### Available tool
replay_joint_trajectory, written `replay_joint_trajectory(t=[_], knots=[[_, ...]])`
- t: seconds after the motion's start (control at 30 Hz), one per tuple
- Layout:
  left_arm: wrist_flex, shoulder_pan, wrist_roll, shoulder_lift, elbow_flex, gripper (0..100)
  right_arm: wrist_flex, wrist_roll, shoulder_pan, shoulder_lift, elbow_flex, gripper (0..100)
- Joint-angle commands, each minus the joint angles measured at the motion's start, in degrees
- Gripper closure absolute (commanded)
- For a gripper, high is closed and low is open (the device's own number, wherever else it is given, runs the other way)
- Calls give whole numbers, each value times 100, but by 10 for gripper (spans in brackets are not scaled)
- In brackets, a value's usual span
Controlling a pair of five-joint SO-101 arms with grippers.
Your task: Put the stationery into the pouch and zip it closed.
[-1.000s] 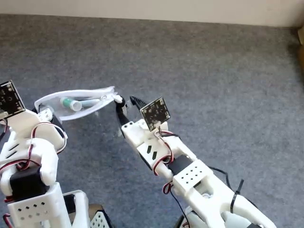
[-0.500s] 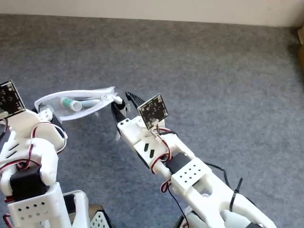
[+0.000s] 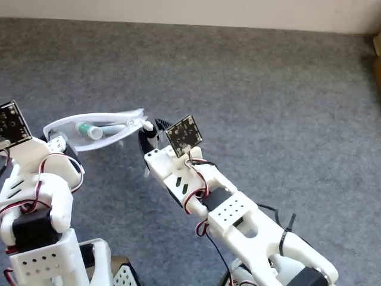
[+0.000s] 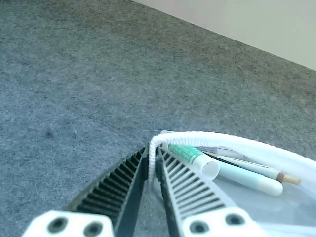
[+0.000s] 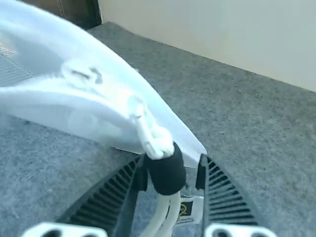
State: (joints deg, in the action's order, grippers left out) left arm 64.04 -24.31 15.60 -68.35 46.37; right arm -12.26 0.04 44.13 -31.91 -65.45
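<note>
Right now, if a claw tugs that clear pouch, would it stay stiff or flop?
Probably floppy: the pouch looks like thin clear plastic, bowing open where the left claw pinches its end. Likely light too, with just a few pens inside. Those may well slide about if it tilts.

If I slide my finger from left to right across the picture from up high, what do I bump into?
left arm's camera board → pouch → right end effector → right arm's camera board → carpet
</note>
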Motion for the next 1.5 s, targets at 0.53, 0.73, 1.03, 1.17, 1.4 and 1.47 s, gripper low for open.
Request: replay_joint_trajectory(t=[0.53,0.73,1.03,1.17,1.4,1.47], knots=[[-79,57,-62,4,13,989,-75,0,57,-884,312,993],[-88,57,-62,22,13,989,-4,466,84,-954,66,994],[-105,57,-62,4,4,989,1499,879,365,-989,101,994],[-105,57,-62,4,-22,989,2220,888,470,-1666,110,994],[-79,251,-475,-4,-180,989,4057,897,1042,-3064,110,994],[-70,418,-844,-4,-295,989,4479,870,1270,-3240,92,994]])
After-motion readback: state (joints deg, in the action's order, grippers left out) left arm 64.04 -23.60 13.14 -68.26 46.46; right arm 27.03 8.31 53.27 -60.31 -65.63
